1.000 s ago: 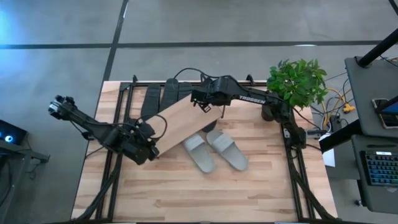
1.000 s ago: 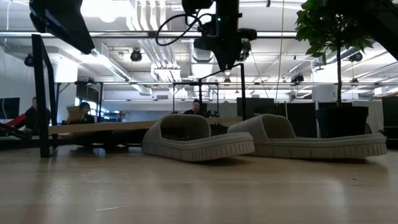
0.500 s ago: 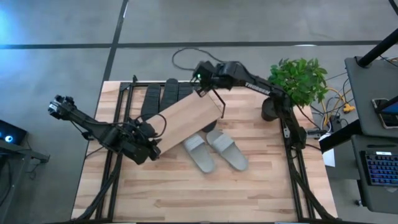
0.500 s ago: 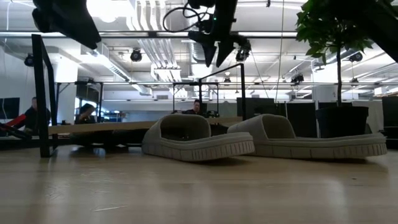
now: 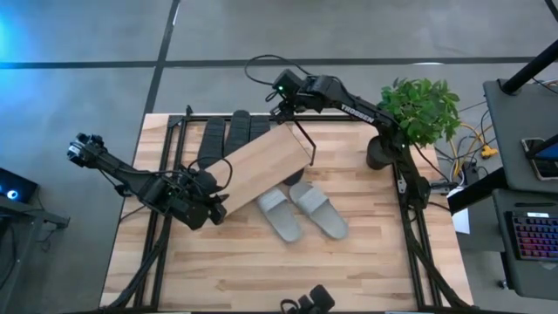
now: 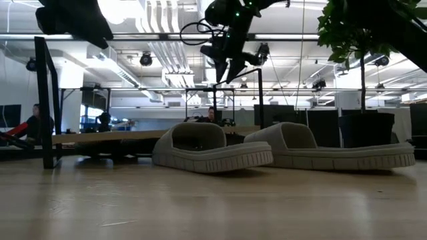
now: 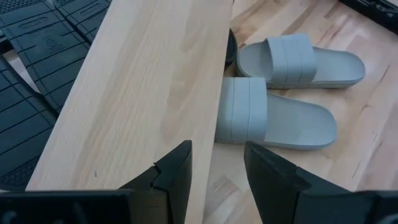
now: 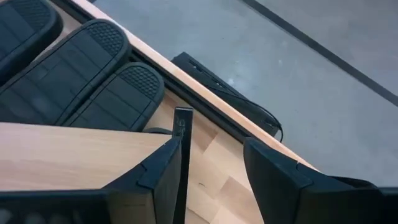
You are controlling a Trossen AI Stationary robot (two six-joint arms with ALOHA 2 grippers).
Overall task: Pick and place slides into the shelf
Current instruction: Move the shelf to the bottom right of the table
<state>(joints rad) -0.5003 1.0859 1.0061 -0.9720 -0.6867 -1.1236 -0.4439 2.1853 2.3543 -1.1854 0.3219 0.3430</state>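
Observation:
The shelf [image 5: 261, 166] stands slantwise on the table, its light wooden top board [image 7: 143, 106] toward me. Two light grey slides [image 5: 279, 215] [image 5: 319, 210] lie sole-down beside its near side, also in the low view [image 6: 210, 150] [image 6: 333, 152]. Dark slides [image 5: 213, 141] [image 5: 237, 131] lie at the shelf's far side [image 8: 68, 68]; another dark toe [image 7: 230, 46] peeks from under the board. My left gripper [image 5: 212, 202] [image 7: 217, 177] hovers open above the board's left end. My right gripper [image 5: 288, 106] [image 8: 214, 168] hangs open, high over the table's far edge, past the shelf's black corner post [image 8: 183, 143].
A potted plant [image 5: 417, 113] stands at the table's far right corner. Black frame rails run along the table's left [image 5: 166, 174] and right [image 5: 405, 196] sides. A small dark device [image 5: 305, 302] sits at the near edge. Bare wood lies toward the near edge. People sit in the room beyond.
My right gripper has drawn away from the shelf's right end, rising and travelling toward the table's far edge, and its wrist has tipped. The shelf and the slides have stayed where they were.

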